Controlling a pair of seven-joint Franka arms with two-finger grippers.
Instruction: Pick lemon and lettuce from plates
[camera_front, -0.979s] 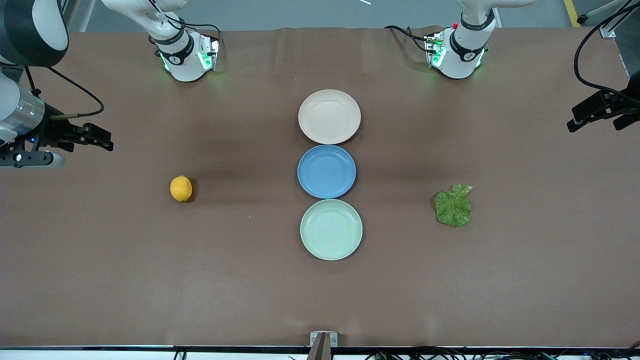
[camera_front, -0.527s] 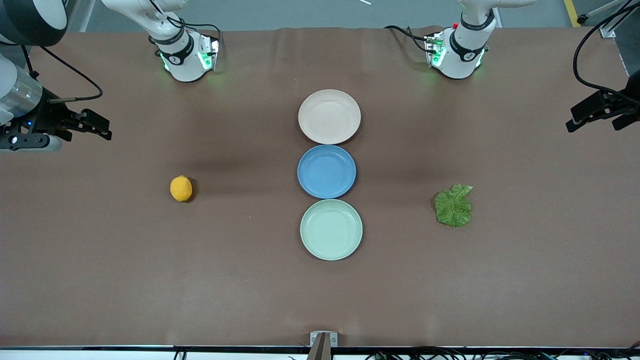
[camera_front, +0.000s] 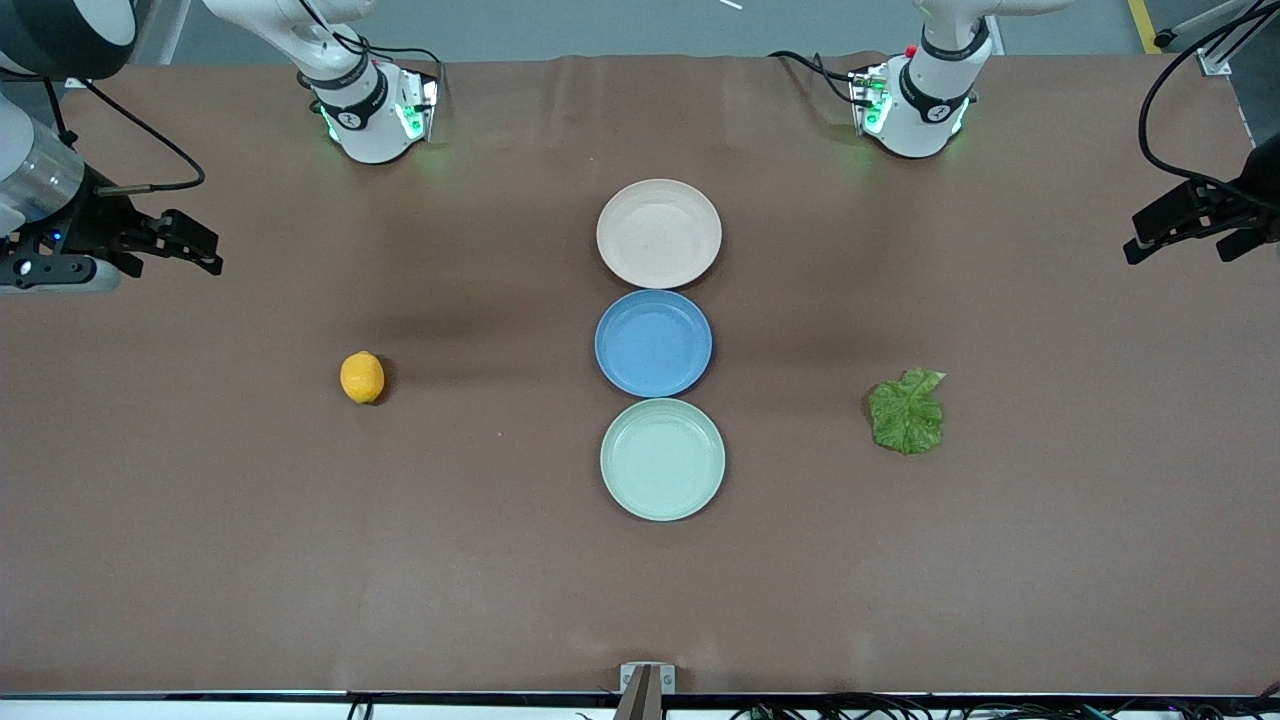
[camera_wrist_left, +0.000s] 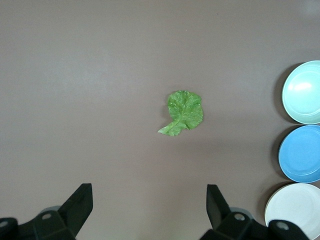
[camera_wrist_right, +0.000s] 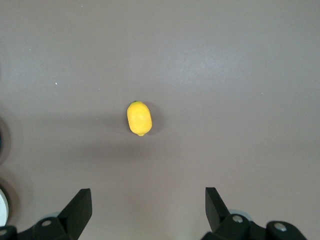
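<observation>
The lemon (camera_front: 362, 377) lies on the bare table toward the right arm's end, off any plate; it also shows in the right wrist view (camera_wrist_right: 139, 118). The lettuce (camera_front: 907, 411) lies flat on the table toward the left arm's end, also seen in the left wrist view (camera_wrist_left: 186, 112). The beige-pink plate (camera_front: 658, 233) and the mint green plate (camera_front: 662, 459) are both empty. My right gripper (camera_front: 218, 254) (camera_wrist_right: 147, 192) is open and empty, high over the table's end by the lemon. My left gripper (camera_front: 1178, 255) is open and empty, high over the lettuce's end (camera_wrist_left: 150, 189).
A blue plate (camera_front: 653, 343), also empty, sits between the two task plates in a row down the table's middle. All three plates show at the edge of the left wrist view (camera_wrist_left: 302, 154). The arm bases (camera_front: 370, 110) stand along the table's edge farthest from the front camera.
The right gripper has drifted toward the robots' side of the table. The left gripper has shifted slightly toward the table's middle. The lemon, lettuce and plates have not moved.
</observation>
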